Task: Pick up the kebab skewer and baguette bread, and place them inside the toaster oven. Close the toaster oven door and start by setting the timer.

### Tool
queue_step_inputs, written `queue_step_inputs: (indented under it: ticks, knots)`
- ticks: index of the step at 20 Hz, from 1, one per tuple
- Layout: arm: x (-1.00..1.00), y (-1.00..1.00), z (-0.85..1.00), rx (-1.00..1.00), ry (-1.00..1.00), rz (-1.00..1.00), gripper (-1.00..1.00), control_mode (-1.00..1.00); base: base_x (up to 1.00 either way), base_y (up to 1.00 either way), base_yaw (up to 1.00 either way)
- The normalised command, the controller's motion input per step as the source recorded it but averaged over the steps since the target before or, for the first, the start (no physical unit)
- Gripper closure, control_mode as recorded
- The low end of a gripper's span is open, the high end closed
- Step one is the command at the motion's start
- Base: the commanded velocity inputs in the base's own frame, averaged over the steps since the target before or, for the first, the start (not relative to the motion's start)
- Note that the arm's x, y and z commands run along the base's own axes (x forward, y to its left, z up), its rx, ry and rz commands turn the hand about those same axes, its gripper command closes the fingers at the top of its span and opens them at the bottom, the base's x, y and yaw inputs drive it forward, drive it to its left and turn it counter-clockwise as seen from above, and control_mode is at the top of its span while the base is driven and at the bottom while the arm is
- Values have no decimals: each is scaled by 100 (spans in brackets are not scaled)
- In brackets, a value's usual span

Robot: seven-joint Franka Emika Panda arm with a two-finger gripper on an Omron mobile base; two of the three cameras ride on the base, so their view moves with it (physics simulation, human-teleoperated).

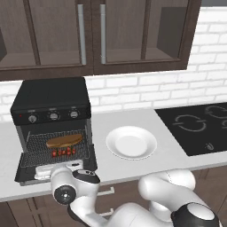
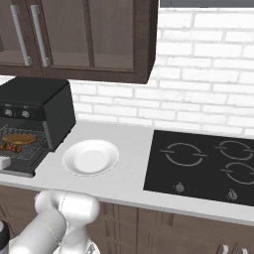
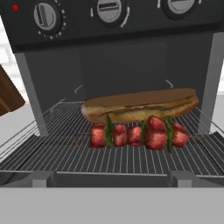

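Red and dark chunks of the kebab skewer [image 3: 138, 134] sit in the middle of the hand view, lying across the wire rack [image 3: 109, 155] near its front edge. Just behind it, touching or almost touching, lies the baguette bread [image 3: 140, 105], long side parallel to the skewer. Both are inside the toaster oven [image 1: 51, 103]. On the rack there is free wire to the left and right of the food and a narrow strip in front of the skewer.

Above the cavity, three knobs [image 3: 109, 8] stand in a row at the upper edge of the hand view, with a small red light [image 3: 15, 8] at the upper left.

In the left base view the toaster oven door [image 1: 26, 170] hangs open, dropped forward to the front edge of the counter [image 1: 133, 173] at the lower left of the frame. The gripper [image 1: 55, 170] is low in front of this door, partly hidden by the arm; its jaws stand wide apart and hold nothing.

To the right of the oven, near but apart, an empty white plate [image 1: 131, 142] rests on the counter. Further right lies the black cooktop [image 2: 203, 166], well apart from the oven. Dark cabinets [image 1: 102, 35] hang above, leaving open room between them and the oven top.
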Motion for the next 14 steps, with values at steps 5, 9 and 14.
queue_step_inputs:
  ticks: [5,9,14]
  knots:
    - [3,0,-3,0,1,0,-100,-100,0,0,0]
    - [1,0,-11,0,5,0,-100,-100,0,0,0]
    - [9,0,-7,0,0,0,-100,-100,0,0,0]
